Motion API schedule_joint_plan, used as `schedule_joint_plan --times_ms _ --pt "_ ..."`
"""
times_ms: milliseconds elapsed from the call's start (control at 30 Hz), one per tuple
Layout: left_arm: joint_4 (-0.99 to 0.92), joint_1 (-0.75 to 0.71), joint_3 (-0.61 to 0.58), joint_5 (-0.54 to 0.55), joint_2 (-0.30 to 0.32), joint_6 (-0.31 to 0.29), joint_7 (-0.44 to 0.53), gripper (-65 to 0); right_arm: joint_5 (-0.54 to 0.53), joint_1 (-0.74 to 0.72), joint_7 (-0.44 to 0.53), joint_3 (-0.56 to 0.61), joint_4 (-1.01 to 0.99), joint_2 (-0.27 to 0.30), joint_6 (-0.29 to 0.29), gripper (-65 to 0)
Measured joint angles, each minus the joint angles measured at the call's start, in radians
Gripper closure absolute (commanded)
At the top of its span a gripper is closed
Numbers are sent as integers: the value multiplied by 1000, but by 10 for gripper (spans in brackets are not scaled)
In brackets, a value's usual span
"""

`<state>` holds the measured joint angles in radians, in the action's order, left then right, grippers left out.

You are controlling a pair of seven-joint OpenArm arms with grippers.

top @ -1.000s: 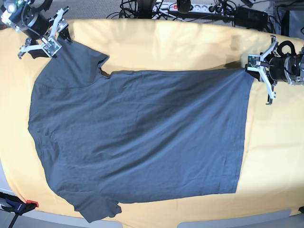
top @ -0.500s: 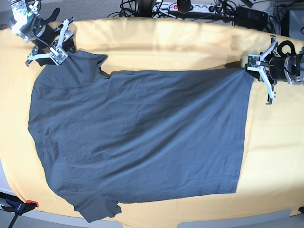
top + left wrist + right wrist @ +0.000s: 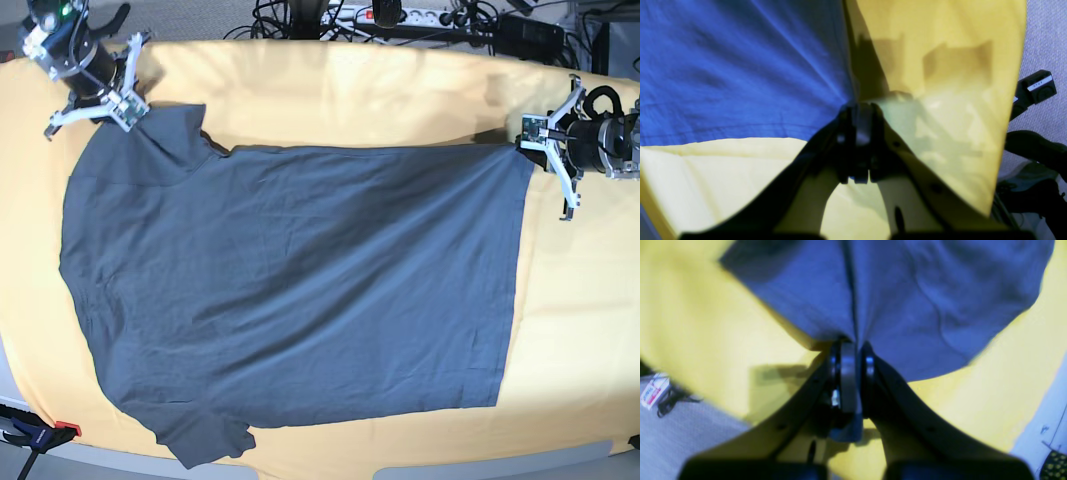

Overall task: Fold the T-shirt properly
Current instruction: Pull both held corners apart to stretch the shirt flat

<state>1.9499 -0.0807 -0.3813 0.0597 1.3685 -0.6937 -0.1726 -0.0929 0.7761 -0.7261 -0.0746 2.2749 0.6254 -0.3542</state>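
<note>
the t-shirt (image 3: 290, 290) is laid flat on the yellow-orange cloth (image 3: 400, 100). sleeve edge is pinched by the right gripper (image 3: 853, 350), hem corner by the left gripper (image 3: 857, 110) (probably for lifting one side over).

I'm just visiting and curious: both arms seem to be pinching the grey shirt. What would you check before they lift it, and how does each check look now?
1. Left gripper shut on the T-shirt hem corner: ok.
2. Right gripper shut on the sleeve edge: ok.
3. Yellow cloth not pinched along with it: cannot tell.
4. Shirt lying flat, spread out: ok.
5. Far sleeve lying smooth: not ok, it is rumpled near the front edge.
</note>
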Motion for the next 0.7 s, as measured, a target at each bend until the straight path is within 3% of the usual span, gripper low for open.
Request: schedule_joint_plan --times_ms 267,433,500,700 --pt "37 0 0 -4 2 0 -3 0 33 163 -42 -107 57 19 21 0" --pt "107 -6 0 5 56 -4 -5 0 33 296 -51 -195 62 23 24 0" --pt "142 -6 0 50 80 -3 -47 0 34 346 -53 -206 63 23 26 0" --pt "237 -5 0 279 151 -3 -288 0 33 431 -49 -205 64 23 57 0"
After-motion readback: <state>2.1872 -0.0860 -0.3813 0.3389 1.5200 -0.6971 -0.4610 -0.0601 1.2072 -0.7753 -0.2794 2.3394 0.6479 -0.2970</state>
